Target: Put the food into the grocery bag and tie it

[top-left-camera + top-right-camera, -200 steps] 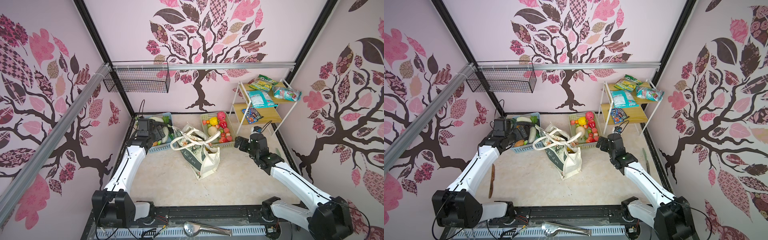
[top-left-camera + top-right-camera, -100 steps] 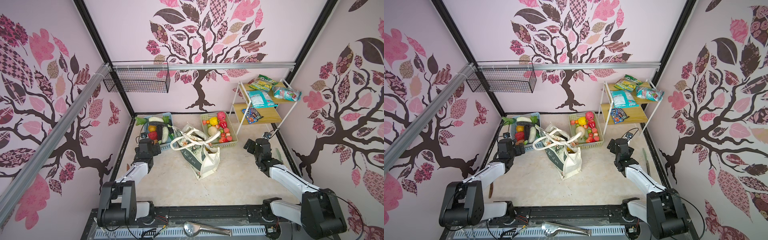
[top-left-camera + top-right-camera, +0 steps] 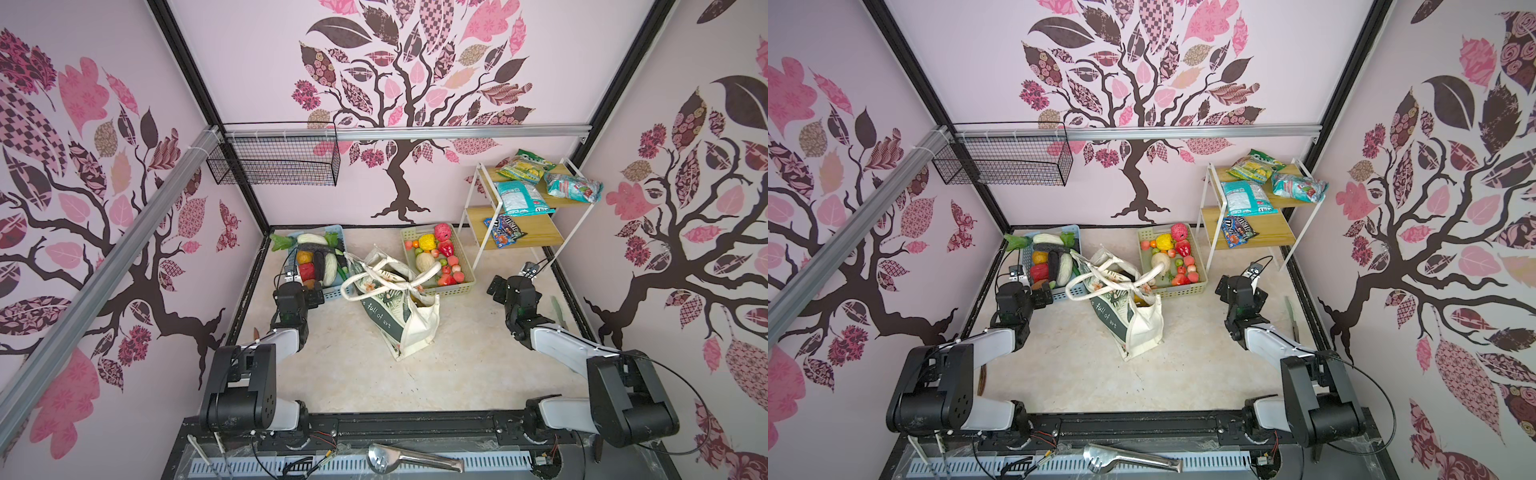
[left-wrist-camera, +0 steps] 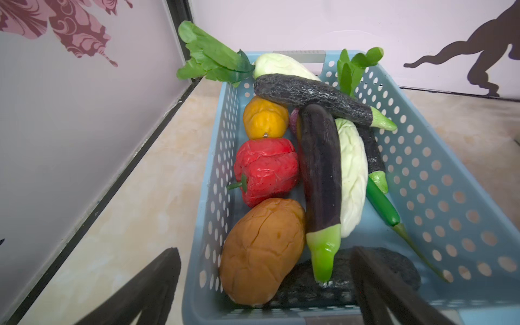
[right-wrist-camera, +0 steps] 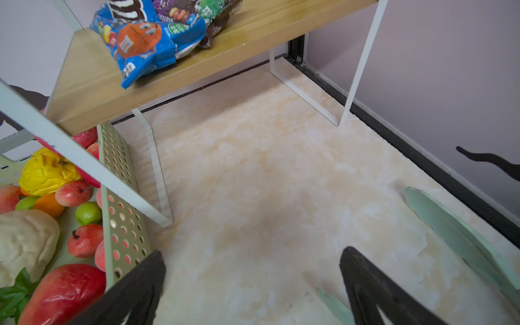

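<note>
- The grocery bag (image 3: 399, 320) stands between the blue basket (image 3: 332, 293) and the beige basket (image 3: 457, 287), straps (image 3: 409, 286) looped on top.
- Vegetables (image 4: 320, 168) fill the blue one. My left gripper (image 4: 263, 253) hangs over its near end, wide open and empty. I'd centre on one piece before closing.
- My right gripper (image 5: 253, 253), equally wide and empty, hovers over bare table (image 5: 267, 168).

The left gripper (image 4: 264, 251) is held low, with jaws spread wide; the left arm (image 3: 282, 338) is folded behind it. The right gripper (image 5: 252, 253) is likewise spread wide and tilted downward, with the right arm (image 3: 561, 343) bent behind it.
</note>
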Robot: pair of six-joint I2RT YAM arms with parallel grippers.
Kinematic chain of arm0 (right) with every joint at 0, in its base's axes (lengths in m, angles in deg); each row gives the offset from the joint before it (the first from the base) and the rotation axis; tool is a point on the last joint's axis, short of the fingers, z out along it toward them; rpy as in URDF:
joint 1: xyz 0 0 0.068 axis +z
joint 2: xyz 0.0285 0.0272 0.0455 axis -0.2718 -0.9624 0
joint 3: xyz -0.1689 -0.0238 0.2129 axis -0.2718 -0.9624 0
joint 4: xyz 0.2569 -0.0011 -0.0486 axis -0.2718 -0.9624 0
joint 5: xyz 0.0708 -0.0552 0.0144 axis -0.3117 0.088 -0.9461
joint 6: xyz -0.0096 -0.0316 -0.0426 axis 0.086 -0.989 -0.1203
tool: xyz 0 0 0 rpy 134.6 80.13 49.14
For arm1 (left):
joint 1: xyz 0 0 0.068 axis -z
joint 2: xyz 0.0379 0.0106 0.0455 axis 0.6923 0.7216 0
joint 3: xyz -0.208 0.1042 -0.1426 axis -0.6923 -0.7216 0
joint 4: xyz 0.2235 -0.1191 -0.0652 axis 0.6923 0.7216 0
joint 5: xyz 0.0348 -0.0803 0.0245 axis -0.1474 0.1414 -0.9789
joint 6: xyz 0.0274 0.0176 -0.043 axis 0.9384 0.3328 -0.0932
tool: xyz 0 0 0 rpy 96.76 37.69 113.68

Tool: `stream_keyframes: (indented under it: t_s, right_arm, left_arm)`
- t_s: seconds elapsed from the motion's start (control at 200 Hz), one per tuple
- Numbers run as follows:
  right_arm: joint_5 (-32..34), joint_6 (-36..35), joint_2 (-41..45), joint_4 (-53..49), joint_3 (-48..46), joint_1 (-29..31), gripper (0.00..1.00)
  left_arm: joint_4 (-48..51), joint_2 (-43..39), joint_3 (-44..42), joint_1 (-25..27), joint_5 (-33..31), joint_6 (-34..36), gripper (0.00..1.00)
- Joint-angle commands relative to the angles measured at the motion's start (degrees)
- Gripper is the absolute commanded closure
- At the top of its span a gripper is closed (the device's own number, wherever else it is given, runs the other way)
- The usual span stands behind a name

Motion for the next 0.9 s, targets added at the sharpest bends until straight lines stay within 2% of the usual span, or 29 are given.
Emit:
stream_keyframes:
  t_s: [0.0, 0.11, 0.27, 0.6, 0.75, 0.83, 0.895]
  right_arm:
    - [-2.0, -1.0, -1.6, 2.8, 0.8, -2.3, 0.00]
    - [-4.3, -2.8, -1.4, 5.3, -0.3, -4.0, 0.00]
    - [-12.9, -2.3, -1.7, 9.8, -1.7, -9.5, 0.00]
    - [-16.6, -8.4, -4.2, 17.2, -4.4, -10.5, 0.00]
    - [-17.1, -9.7, -5.1, 27.3, -9.8, -10.5, 0.00]
    - [-21.6, -11.3, -6.5, 33.7, -12.6, -10.5, 0.00]
    - [-22.2, -11.6, -7.7, 37.8, -14.1, -10.5, 0.00]
  left_arm:
    - [-8.5, 2.2, -3.1, -0.1, 2.6, 0.6, 0.03]
    - [-12.4, 4.1, -4.3, 0.2, 2.6, 1.0, 0.03]
    - [-17.5, 7.2, -5.5, 0.4, 3.7, 1.9, 0.03]
    - [-16.1, 6.8, -5.2, 0.5, 3.6, 1.6, 0.03]
    - [-16.1, 6.8, -5.1, 0.5, 3.7, 1.6, 0.03]
    - [-16.1, 6.8, -5.2, 0.5, 3.7, 1.6, 0.03]
    - [-16.1, 6.8, -5.2, 0.5, 3.7, 1.6, 0.03]
